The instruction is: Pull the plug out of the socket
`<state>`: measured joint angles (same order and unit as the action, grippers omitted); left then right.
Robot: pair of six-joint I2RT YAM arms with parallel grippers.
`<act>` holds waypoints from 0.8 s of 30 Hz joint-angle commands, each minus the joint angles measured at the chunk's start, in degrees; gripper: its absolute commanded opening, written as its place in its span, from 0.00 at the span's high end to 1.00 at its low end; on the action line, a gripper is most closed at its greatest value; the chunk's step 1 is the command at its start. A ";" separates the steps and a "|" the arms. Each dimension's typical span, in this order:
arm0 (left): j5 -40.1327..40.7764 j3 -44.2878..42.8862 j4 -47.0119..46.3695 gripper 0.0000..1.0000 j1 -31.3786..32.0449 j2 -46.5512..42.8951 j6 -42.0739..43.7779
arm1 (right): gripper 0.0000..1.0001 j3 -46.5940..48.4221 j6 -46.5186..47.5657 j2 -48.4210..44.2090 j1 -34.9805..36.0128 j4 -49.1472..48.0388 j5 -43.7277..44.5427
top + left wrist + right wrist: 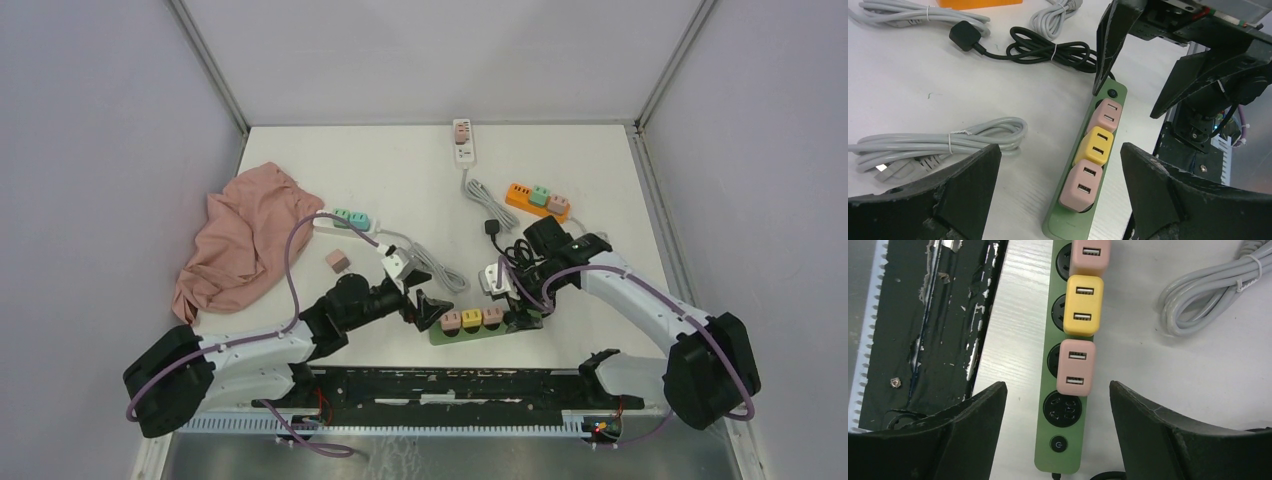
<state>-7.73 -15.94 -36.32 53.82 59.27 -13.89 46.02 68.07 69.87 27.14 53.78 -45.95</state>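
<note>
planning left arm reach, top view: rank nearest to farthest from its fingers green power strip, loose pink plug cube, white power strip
1. Green power strip, just right of the left fingers.
2. Loose pink plug cube, farther out, to their left.
3. White power strip, at the table's far edge.

A crumpled pink cloth [240, 245] lies at the left of the white table [400, 170]. At the far edge sits a white strip [463, 140] with a pink plug [461, 135] in it, its grey cable [487, 203] coiled just in front. To the right, an orange strip [537, 201] holds two plugs [540, 195]. A black plug [493, 226] lies loose on the table beside its tied black cord [515, 248]. Left of centre, a second strip [345, 220] carries teal plugs [352, 217]. A loose pink adapter [337, 261] lies near it, and a tied grey coil [437, 270] lies further right.
</note>
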 commanded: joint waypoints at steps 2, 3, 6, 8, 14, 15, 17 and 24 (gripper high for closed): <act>-1.99 1.81 -7.36 0.05 0.16 0.06 5.90 | 0.20 0.30 -6.65 1.74 4.24 -7.06 5.48; -2.09 2.26 -8.23 0.05 0.20 0.06 5.99 | 0.21 0.30 -6.90 2.14 5.13 -7.49 6.23; -2.06 3.06 -9.92 0.05 0.20 0.13 6.22 | 0.24 0.42 -7.69 3.51 7.39 -8.35 8.50; -2.08 3.11 -10.17 0.07 0.23 0.38 6.24 | 0.27 0.68 -8.22 4.40 8.71 -8.74 9.87; -4.42 2.64 -10.42 0.08 0.23 2.54 6.19 | 0.37 1.34 -9.53 6.27 11.75 -9.63 13.88; -4.48 2.56 -10.44 0.08 0.15 2.86 6.04 | 0.39 1.47 -9.87 6.42 11.86 -9.78 14.50; -4.49 2.33 -10.49 0.07 0.17 3.54 5.90 | 0.43 1.48 -10.37 6.58 12.11 -10.20 15.15; -9.14 2.57 -13.69 0.09 0.18 6.80 8.53 | 0.60 1.34 -11.48 6.52 12.51 -11.48 16.28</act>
<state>-12.82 -12.73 -43.97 53.82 64.36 -9.80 46.04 57.93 76.34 39.07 43.86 -30.87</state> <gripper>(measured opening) 0.916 0.449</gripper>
